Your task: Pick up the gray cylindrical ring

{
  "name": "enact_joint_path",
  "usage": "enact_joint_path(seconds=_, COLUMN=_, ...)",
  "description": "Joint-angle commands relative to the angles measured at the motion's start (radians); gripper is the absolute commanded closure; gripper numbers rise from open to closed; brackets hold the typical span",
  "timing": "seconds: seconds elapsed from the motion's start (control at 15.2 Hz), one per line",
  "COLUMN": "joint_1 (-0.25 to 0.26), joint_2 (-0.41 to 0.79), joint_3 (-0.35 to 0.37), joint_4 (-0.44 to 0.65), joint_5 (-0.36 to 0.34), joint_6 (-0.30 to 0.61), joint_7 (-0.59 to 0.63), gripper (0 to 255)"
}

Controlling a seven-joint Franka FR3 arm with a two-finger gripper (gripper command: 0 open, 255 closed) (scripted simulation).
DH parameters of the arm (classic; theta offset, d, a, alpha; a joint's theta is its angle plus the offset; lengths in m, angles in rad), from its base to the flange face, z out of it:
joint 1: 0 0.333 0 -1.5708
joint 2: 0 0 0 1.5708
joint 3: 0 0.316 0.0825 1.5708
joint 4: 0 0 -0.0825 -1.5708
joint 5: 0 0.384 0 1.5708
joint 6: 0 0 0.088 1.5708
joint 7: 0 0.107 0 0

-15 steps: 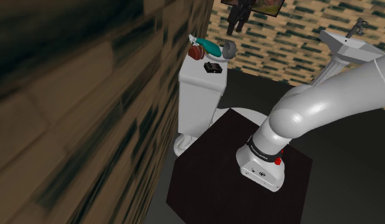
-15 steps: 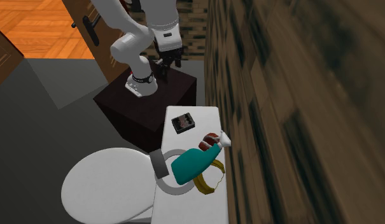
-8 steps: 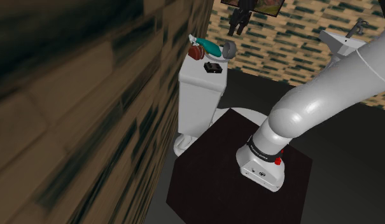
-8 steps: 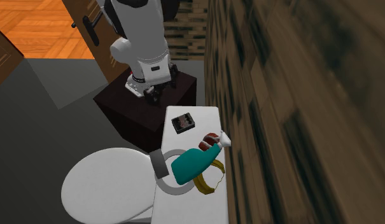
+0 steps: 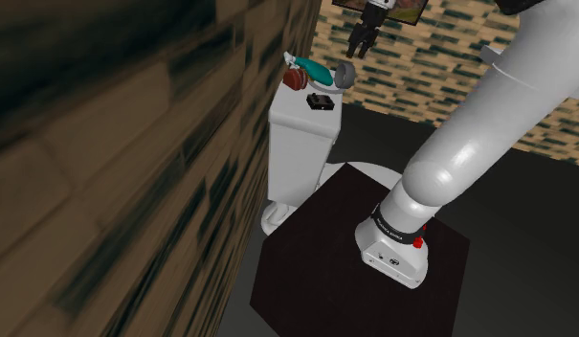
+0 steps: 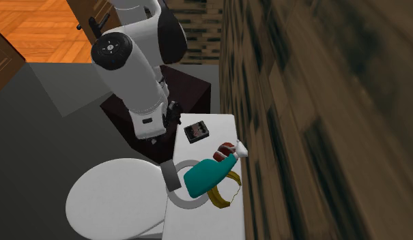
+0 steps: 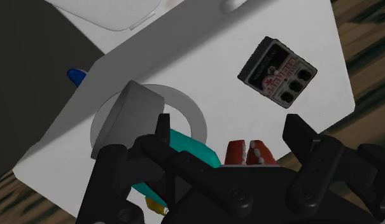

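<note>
One arm (image 5: 469, 144) stretched out | claw (image 7: 229, 124) apart, empty | aimed at gray ring (image 7: 130, 114) on tank (image 7: 203, 57)

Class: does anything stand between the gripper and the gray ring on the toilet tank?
Nothing stands in the space between gripper and ring. A teal spray bottle lies across one side of the ring, though, covering that part.
</note>
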Motion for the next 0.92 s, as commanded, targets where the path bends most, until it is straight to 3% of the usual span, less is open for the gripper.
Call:
enact_joint_path(seconds=0.0, joint_1=-0.024, joint_2=0.097, joint_3=-0.032, joint_4=0.070, joint_5=0.067, joint_6=-0.007, joint_7=-0.063, gripper=0)
enact_joint_path(seconds=0.26, joint_1=-0.106, joint_2=0.283, joint_3=-0.057, joint_4=0.216, joint_5=0.199, joint_6=-0.044, joint_7=-0.166, gripper=0)
enact_joint_path(seconds=0.86, joint_1=-0.111, joint_2=0.309, joint_3=-0.046, joint_4=0.144, joint_5=0.221, joint_6=0.045, joint_7=-0.193, gripper=0)
